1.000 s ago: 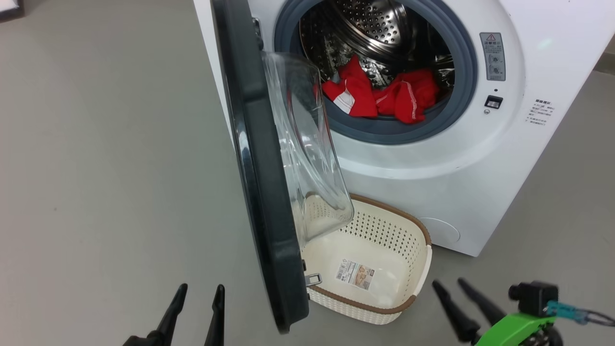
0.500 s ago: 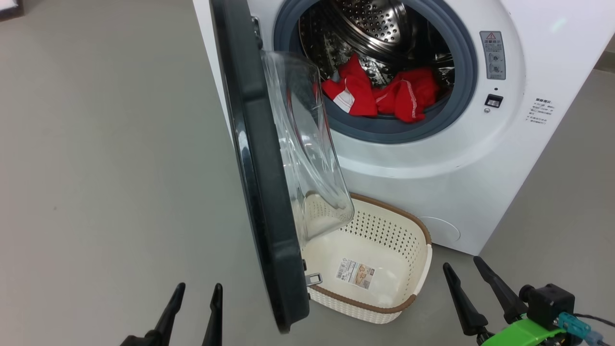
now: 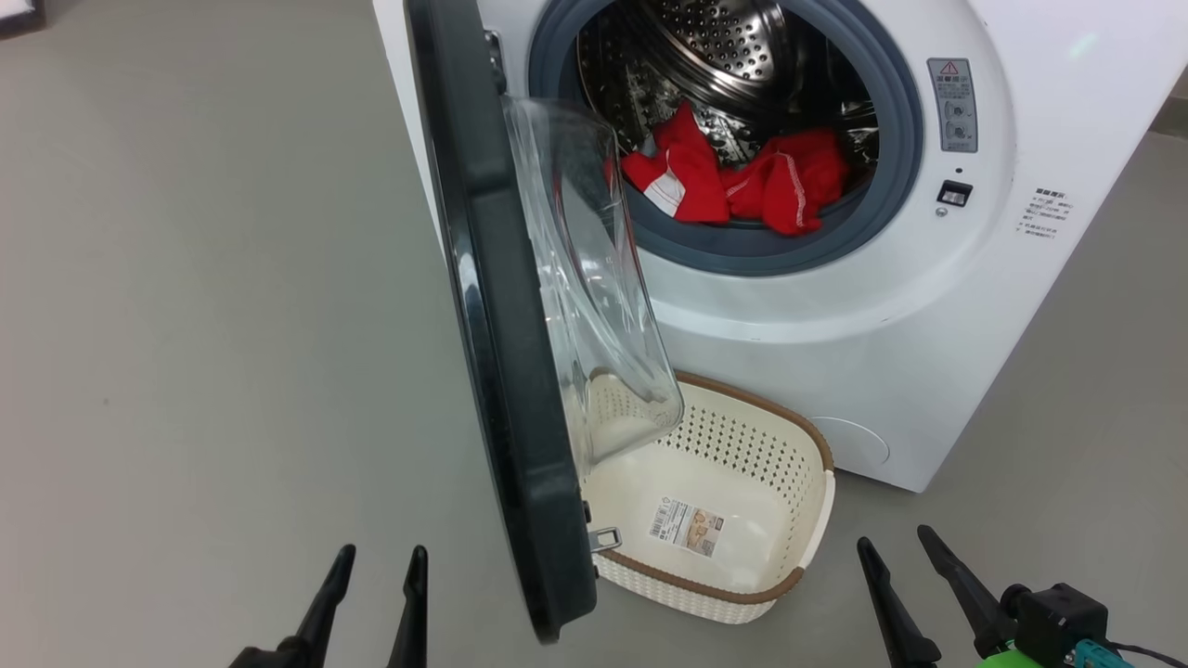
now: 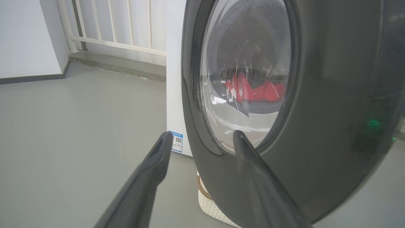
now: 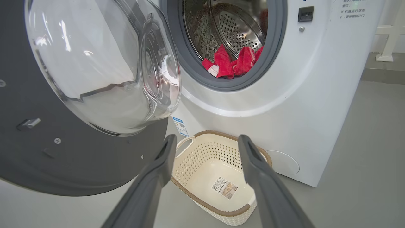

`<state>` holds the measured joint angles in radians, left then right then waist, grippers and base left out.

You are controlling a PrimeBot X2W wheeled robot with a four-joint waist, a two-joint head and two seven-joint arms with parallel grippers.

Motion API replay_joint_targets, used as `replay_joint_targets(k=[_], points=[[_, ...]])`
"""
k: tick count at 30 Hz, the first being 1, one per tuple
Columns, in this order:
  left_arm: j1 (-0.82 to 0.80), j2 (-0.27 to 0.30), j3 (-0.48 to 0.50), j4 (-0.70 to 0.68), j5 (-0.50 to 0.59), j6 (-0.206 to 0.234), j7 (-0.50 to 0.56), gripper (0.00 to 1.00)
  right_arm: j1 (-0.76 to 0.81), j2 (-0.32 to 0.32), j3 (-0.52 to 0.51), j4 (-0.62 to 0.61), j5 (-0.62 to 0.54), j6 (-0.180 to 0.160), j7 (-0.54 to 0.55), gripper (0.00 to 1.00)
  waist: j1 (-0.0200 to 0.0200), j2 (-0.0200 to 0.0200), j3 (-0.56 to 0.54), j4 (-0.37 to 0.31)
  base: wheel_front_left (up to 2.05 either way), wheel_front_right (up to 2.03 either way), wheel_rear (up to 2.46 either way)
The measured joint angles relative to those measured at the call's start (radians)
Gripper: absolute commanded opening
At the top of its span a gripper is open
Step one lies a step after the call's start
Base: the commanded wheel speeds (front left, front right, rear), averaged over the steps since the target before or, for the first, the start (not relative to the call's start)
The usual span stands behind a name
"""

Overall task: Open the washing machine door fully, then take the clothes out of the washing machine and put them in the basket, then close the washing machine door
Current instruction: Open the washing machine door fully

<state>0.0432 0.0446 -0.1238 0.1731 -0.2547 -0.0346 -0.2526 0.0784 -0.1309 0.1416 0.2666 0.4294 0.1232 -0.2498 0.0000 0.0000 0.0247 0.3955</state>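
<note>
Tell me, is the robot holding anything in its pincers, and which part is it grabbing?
Nothing is held. The left pincer and the right pincer are both open and empty; the clothes lie inside the washing machine.

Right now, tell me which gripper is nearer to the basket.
Right. The right gripper hangs open just beside the basket's right end; the left gripper is beyond the open washing machine door, on its outer side.

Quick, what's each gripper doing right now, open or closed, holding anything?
Left gripper: open, holding nothing.
Right gripper: open, holding nothing.
</note>
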Motion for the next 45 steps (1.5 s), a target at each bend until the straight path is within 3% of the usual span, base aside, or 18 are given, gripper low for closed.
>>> replay_joint_targets(k=[6,7,8,9,13,20,26,34,38,45], points=[[0.0,0.0,0.001,0.0,0.0,0.001,0.0,1.0,0.0,0.002,-0.001,-0.005,0.0,0.0,0.0,1.0,0.0001,0.0,0.001,-0.003,0.0,0.0,0.0],[0.0,0.0,0.002,-0.001,-0.001,0.005,0.0,0.71,0.0,0.002,-0.001,-0.005,0.0,0.0,0.0,1.0,0.0,0.0,0.001,-0.004,0.0,0.0,0.0],[0.0,0.0,0.002,-0.001,-0.001,0.008,0.0,0.18,0.0,0.003,-0.002,-0.007,0.0,0.0,0.0,1.0,0.0,0.0,0.001,-0.004,0.0,0.0,0.0],[0.0,0.0,0.004,-0.002,-0.001,0.008,0.0,0.0,0.0,0.003,-0.002,-0.008,0.0,0.0,0.0,1.0,0.0,0.0,0.001,-0.005,0.0,0.0,0.0],[-0.001,0.0,0.019,-0.049,-0.007,0.018,0.0,0.0,0.0,0.005,-0.003,-0.014,-0.002,0.0,0.0,1.0,0.0,0.0,0.001,-0.007,0.0,0.0,0.0],[-0.051,0.0,0.032,-0.282,-0.009,0.046,0.0,0.0,-0.001,0.006,-0.005,-0.021,-0.003,0.0,0.0,1.0,0.0,0.0,0.006,-0.01,0.0,0.0,0.0],[-0.108,0.0,-0.072,-0.457,0.017,0.038,-0.005,0.0,-0.001,0.005,-0.004,-0.025,-0.003,0.0,0.0,1.0,0.0,0.0,0.009,-0.016,0.0,0.0,0.0],[-0.107,0.001,-0.266,-0.409,0.041,0.006,-0.005,0.0,-0.002,0.005,-0.002,-0.033,-0.003,0.0,0.0,1.0,0.0,0.0,0.012,-0.028,0.0,0.0,0.0],[-0.09,0.003,-0.303,-0.333,-0.048,0.007,-0.004,0.0,-0.003,0.005,-0.002,-0.035,-0.003,0.0,0.0,1.0,0.0,0.0,0.015,-0.035,0.0,0.0,0.0],[-0.079,0.005,-0.348,-0.15,-0.077,-0.007,-0.004,0.0,-0.003,0.005,-0.001,-0.037,-0.003,0.0,0.0,1.0,0.0,0.0,0.022,-0.037,0.0,0.0,0.0]])
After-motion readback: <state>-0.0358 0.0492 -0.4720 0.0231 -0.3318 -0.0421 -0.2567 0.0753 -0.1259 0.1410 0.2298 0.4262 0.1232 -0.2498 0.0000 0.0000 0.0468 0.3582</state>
